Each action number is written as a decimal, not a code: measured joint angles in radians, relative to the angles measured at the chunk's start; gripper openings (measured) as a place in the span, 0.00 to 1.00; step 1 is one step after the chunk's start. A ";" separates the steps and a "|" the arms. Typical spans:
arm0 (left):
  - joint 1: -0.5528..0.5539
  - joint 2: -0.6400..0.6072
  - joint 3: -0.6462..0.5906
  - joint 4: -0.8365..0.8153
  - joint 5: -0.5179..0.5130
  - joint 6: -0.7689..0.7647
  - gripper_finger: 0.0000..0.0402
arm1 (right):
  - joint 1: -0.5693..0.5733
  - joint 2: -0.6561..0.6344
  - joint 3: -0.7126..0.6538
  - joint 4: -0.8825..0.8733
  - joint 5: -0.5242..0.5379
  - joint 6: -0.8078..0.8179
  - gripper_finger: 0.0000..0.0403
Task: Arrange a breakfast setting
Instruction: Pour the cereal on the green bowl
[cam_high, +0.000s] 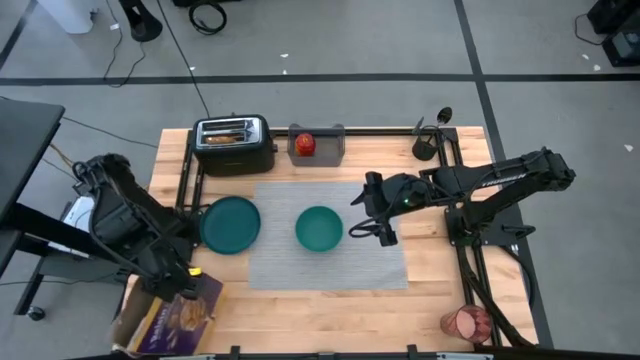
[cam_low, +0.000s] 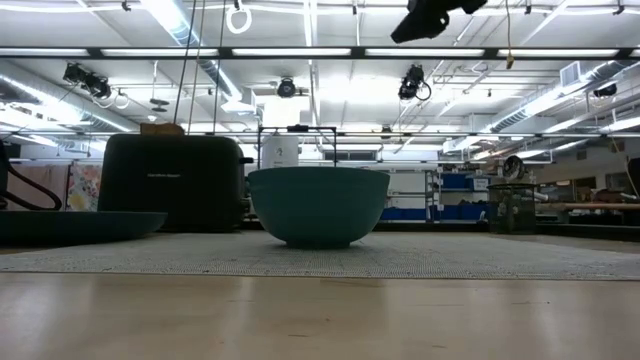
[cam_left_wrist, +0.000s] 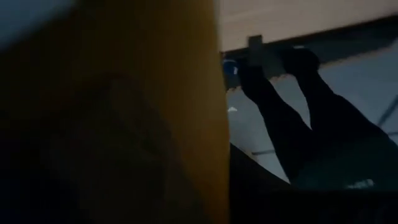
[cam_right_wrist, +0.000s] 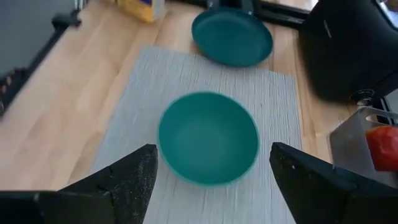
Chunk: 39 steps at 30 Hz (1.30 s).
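The right gripper (cam_right_wrist: 211, 171), fingers spread wide, hangs with the teal bowl (cam_right_wrist: 208, 137) just ahead between them, while the left gripper (cam_high: 190, 272) is pressed shut beside the box (cam_high: 175, 315).

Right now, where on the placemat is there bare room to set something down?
The placemat is bare below the bowl, toward the near table edge. Its right part lies under the right gripper; the plate overlaps its left edge.

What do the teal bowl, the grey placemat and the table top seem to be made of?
Teal round bowl: probably plastic or glazed ceramic; smooth, even colour, soft sheen.
Grey ribbed rectangular placemat: likely woven vinyl or fabric; fine parallel ribs, matte.
Table top: light wood, apparently sealed; visible grain and plank seams.
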 joint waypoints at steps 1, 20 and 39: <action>-0.002 0.008 0.023 0.001 -0.001 0.018 0.01 | 0.000 0.000 0.000 0.016 -0.005 0.018 0.80; -0.060 0.215 0.182 -0.027 -0.110 0.806 0.00 | 0.243 0.343 0.046 0.628 0.085 0.154 0.94; 0.120 0.259 0.179 0.097 -0.338 1.192 0.00 | 0.270 0.688 0.074 1.023 0.086 0.313 0.94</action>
